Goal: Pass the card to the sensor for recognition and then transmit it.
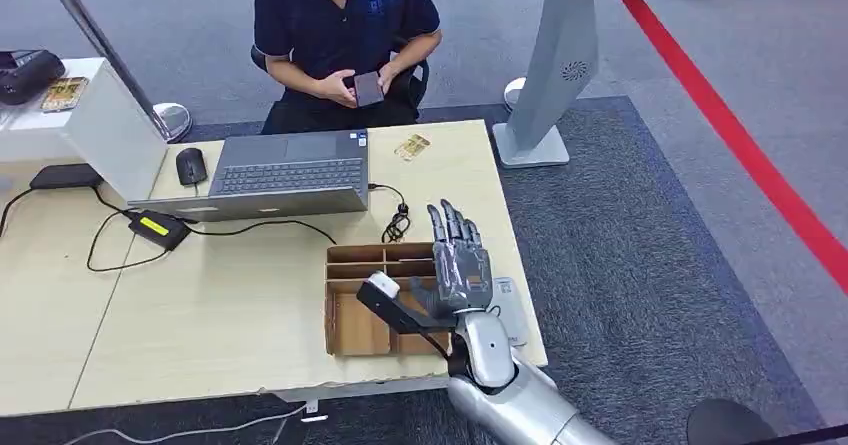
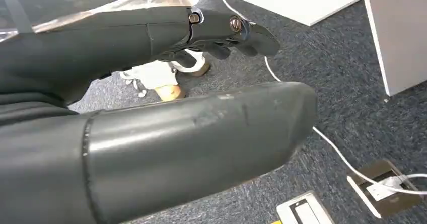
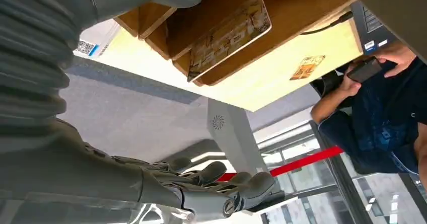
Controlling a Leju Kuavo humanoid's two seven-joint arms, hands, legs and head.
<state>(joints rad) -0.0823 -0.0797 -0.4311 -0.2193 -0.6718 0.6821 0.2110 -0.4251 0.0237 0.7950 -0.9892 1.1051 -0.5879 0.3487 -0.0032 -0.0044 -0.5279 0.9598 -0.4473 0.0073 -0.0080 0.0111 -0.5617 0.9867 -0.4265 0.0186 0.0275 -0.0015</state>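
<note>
Head view: I count one right hand (image 1: 460,265) raised above the wooden divider box (image 1: 350,330), fingers straight and apart, grasping nothing; one card (image 1: 412,147) lies on the table (image 1: 220,305) well beyond its fingertips. Left wrist view: left hand (image 2: 221,32) with fingers curled inward, nothing in them. Right wrist view: two cards, a tan patterned card in the box (image 3: 229,38) close to the hand, and the small gold one beyond.
</note>
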